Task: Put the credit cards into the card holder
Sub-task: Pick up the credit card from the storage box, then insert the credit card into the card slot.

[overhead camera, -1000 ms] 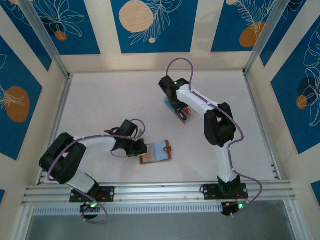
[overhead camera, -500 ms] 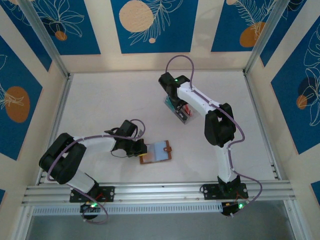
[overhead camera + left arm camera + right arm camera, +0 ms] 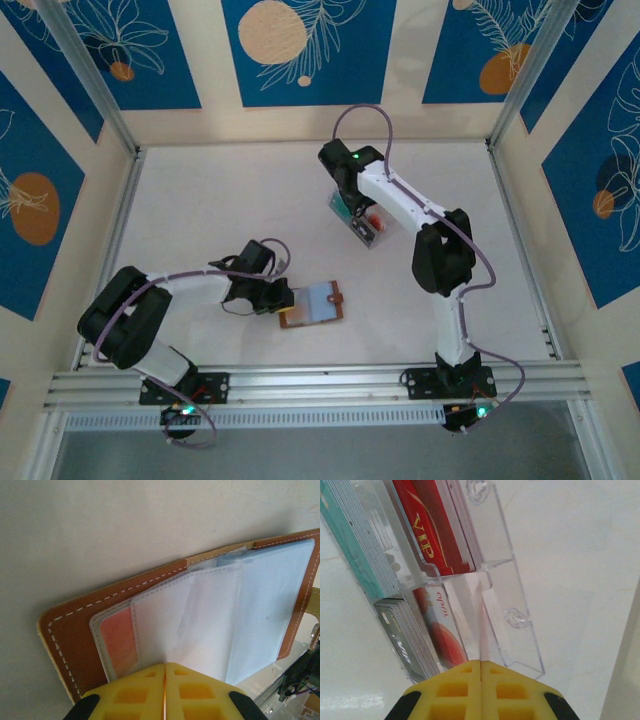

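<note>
Lying open — card holder (image 3: 210, 615) beneath left tool (image 3: 165, 672).

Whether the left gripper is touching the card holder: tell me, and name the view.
Touching. In the left wrist view the left gripper, jaws shut, pinches the near edge of the clear inner sleeves of the card holder.

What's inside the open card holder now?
In the card holder: frosted sleeves over pale blue lining, and something orange-red in the leftmost sleeve. The left gripper, shut, covers the sleeves' near edge, so that part is hidden.
</note>
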Controlling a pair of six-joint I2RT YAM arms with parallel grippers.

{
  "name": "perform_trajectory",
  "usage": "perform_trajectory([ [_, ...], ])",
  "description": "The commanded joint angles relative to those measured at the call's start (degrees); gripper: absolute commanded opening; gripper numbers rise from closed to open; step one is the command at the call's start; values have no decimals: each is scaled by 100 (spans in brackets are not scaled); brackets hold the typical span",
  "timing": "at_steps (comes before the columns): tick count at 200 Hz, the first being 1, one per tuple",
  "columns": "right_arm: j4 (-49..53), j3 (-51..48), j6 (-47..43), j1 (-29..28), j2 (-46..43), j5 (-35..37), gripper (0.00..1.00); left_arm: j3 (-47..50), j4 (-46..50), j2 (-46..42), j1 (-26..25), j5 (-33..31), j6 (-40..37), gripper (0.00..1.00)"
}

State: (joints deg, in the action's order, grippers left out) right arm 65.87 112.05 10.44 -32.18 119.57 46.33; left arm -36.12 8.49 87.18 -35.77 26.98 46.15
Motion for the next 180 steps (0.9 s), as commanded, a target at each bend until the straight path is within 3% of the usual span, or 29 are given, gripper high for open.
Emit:
perform_trajectory([
  [1, 272, 208, 15, -183, -469, 54, 0, 122, 509, 45, -41, -254, 1, 8],
  [78, 399, -798, 657, -837, -1394, -666, 0, 207, 469, -38, -36, -275, -11, 8],
  [134, -498, -2460, 2005, -1490, -2513, -2945, 0, 297, 366, -113, -35, -264, 8, 8],
  [180, -1507, -3509, 2923, -1775, -2737, -3831, 0, 306, 350, -134, -39, -264, -3, 8],
])
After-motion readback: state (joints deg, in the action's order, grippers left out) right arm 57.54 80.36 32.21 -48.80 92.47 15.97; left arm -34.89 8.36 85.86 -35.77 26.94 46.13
